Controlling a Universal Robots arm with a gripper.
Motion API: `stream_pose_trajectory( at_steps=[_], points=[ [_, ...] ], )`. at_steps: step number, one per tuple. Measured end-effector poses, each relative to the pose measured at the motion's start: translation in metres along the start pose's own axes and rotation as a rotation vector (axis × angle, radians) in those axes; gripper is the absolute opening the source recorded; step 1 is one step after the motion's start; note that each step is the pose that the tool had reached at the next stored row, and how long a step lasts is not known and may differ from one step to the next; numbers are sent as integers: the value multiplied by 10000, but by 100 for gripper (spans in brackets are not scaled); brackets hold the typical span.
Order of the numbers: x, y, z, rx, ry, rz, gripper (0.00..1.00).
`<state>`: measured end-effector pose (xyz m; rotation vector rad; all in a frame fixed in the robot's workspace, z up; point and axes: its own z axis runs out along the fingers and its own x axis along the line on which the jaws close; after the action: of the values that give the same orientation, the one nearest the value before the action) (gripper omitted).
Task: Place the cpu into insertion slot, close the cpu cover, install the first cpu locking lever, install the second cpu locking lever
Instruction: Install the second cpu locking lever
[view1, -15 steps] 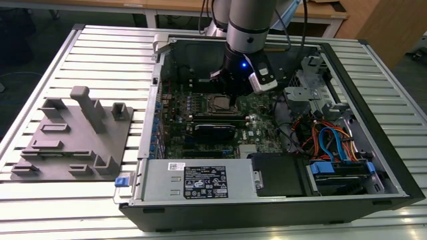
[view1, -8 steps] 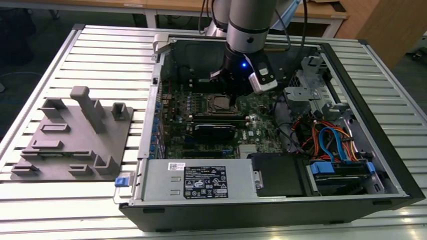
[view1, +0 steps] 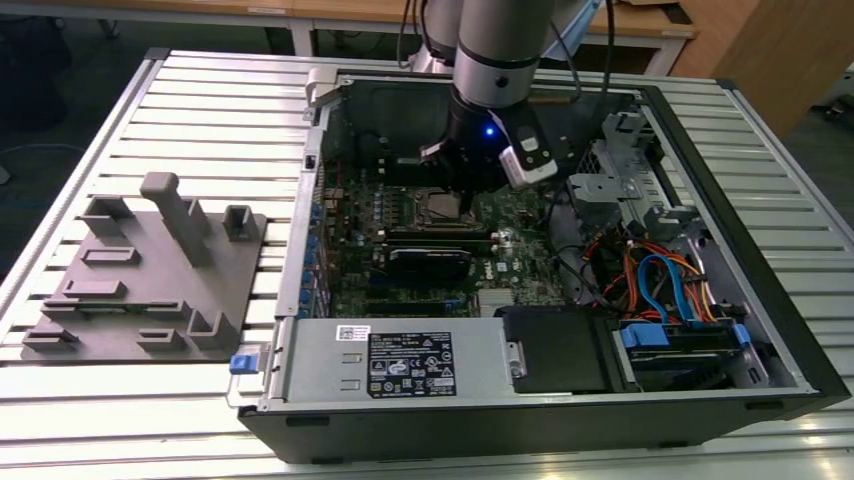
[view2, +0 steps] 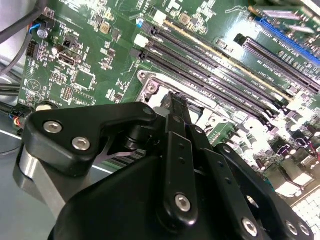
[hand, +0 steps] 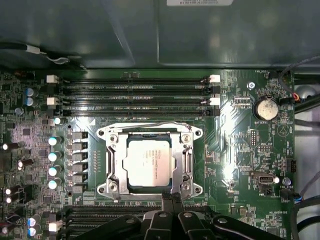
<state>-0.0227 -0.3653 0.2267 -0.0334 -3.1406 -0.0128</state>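
Observation:
The cpu (hand: 148, 162), a dull silver square chip, lies flat in the insertion slot (view1: 439, 207) on the green board. Over it the cpu cover (hand: 114, 160), a silvery frame, lies down around the chip's edges. A thin wire lever (hand: 150, 124) runs along one edge of the cover. My gripper (hand: 171, 196) is shut with nothing between its fingers, its tip at the edge of the socket opposite that wire. In the second wrist view the black gripper (view2: 177, 98) points down at the socket's metal rim (view2: 150, 87). In the exterior view the arm stands over the board's middle.
Long black memory slots (hand: 135, 95) run beside the socket, with a coin battery (hand: 265, 108) and a row of capacitors (hand: 52, 155) nearby. The open case has a power supply (view1: 387, 360), coloured cables (view1: 654, 280) and a drive bay. A grey fixture (view1: 147, 270) sits at the exterior view's left.

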Motion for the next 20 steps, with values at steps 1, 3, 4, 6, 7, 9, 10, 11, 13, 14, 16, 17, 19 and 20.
stream_pose_trajectory(
  at_steps=[1, 3, 4, 6, 7, 9, 10, 11, 13, 14, 16, 17, 19, 20],
  points=[
    [0, -11, 0, 0, 0, 0, 10],
    [0, -22, 0, -1, 0, 1, 10],
    [0, -23, 0, -1, 0, 2, 10],
    [-1, -27, 0, 0, 0, 0, 10],
    [-1, -31, 0, 0, 0, 0, 10],
    [-1, -32, 0, 0, 0, 1, 10],
    [-1, -32, 0, 0, 0, 0, 10],
    [-1, -32, 0, 0, 0, 0, 10],
    [-1, -33, 0, -1, 0, 0, 10],
    [-1, -33, 0, 0, 0, 0, 10],
    [-1, -33, 0, -1, 0, 1, 10],
    [-1, -34, 0, -3, 1, 0, 10],
    [-2, -34, 0, -8, 60, -2, 10],
    [-1, -34, 0, -11, 152, 1, 10]
  ],
)
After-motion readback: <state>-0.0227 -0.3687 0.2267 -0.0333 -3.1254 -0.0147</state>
